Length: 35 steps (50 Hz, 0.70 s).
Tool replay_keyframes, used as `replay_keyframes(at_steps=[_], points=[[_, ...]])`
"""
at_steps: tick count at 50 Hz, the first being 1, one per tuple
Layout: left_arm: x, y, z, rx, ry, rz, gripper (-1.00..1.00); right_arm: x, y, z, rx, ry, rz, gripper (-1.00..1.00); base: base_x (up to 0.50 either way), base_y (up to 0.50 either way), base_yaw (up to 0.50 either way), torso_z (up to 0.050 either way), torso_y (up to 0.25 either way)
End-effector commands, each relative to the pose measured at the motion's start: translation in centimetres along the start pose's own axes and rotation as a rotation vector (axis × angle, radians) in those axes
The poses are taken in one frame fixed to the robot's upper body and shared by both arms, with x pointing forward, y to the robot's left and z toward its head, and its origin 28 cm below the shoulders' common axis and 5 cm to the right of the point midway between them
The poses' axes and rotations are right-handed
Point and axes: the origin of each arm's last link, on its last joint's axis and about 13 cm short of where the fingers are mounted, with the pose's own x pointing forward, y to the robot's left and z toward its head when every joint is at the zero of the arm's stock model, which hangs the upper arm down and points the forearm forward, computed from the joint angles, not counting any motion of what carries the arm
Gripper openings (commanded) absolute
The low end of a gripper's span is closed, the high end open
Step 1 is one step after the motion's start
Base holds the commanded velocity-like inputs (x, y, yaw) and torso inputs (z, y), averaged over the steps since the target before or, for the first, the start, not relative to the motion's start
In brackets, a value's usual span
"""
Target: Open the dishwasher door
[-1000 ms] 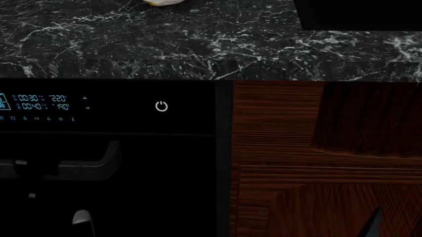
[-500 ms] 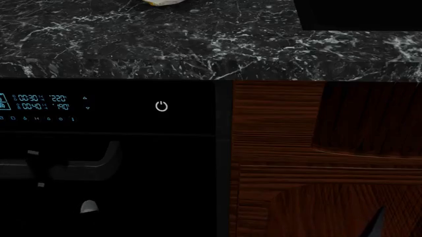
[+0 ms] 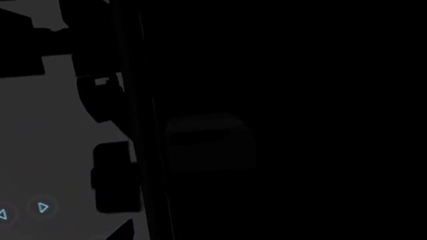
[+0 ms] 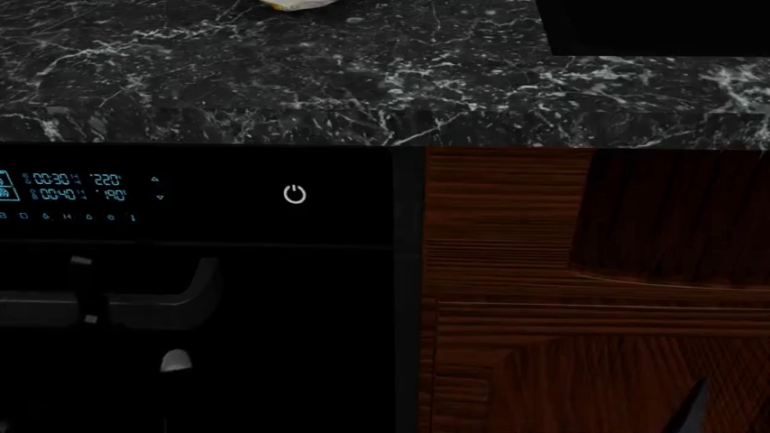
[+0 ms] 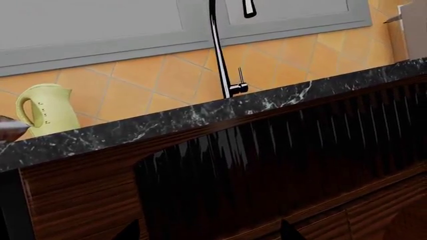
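Black marble countertop (image 4: 301, 81) veined in white runs across the far part of the head view, with a black rectangular sink basin (image 4: 650, 27) at its far right. Below it on the left sits the glossy black dishwasher door (image 4: 301, 343), closed, beneath a black control strip (image 4: 193, 194) showing cyan digits and a white power icon (image 4: 295, 194). A long dark grey bar handle (image 4: 157, 307) crosses the door's upper left. To the right stands a reddish-brown wood-grain cabinet panel (image 4: 578, 298).

Low at the left, the left gripper (image 4: 90, 289) reaches up in front of the door, its dark body hard to separate from the black panel; small pale marks on it lie against the handle. Whether its jaws are closed on the bar cannot be told. The left wrist view is almost wholly dark.

Only a dark sliver of the right gripper (image 4: 688, 406) shows near the cabinet; its jaw spacing cannot be told. Its wrist camera sees a pale yellow kettle (image 5: 43, 110) and a slim black tap (image 5: 220, 50) against orange tiles.
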Motion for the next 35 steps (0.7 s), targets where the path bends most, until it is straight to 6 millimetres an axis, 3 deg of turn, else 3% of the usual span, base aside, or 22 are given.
replay_keyframes(at_steps=[1, 5, 6, 23, 35], points=[[0.3, 0.2, 0.0, 0.011, -0.002, -0.003, 1.00, 0.1, -0.1, 0.0, -0.001, -0.002, -0.001, 1.00, 0.00, 0.00, 0.00, 0.000, 0.000], [0.3, 0.1, 0.1, 0.012, -0.003, -0.008, 1.00, 0.2, 0.0, 0.0, -0.001, -0.001, 0.001, 1.00, 0.00, 0.00, 0.00, 0.000, 0.000], [0.3, 0.0, 0.1, 0.008, -0.005, -0.018, -1.00, 0.2, 0.0, 0.1, 0.000, -0.001, 0.001, 1.00, 0.00, 0.00, 0.00, 0.000, 0.000], [-0.3, 0.8, 0.1, 0.000, -0.013, -0.031, -1.00, 0.0, 0.0, 0.0, 0.000, -0.002, 0.001, 1.00, 0.00, 0.00, 0.00, 0.000, 0.000], [-1.7, 1.2, -0.3, -0.003, -0.020, -0.078, -1.00, 0.0, 0.1, 0.0, 0.002, -0.003, 0.003, 1.00, 0.00, 0.00, 0.00, 0.000, 0.001]])
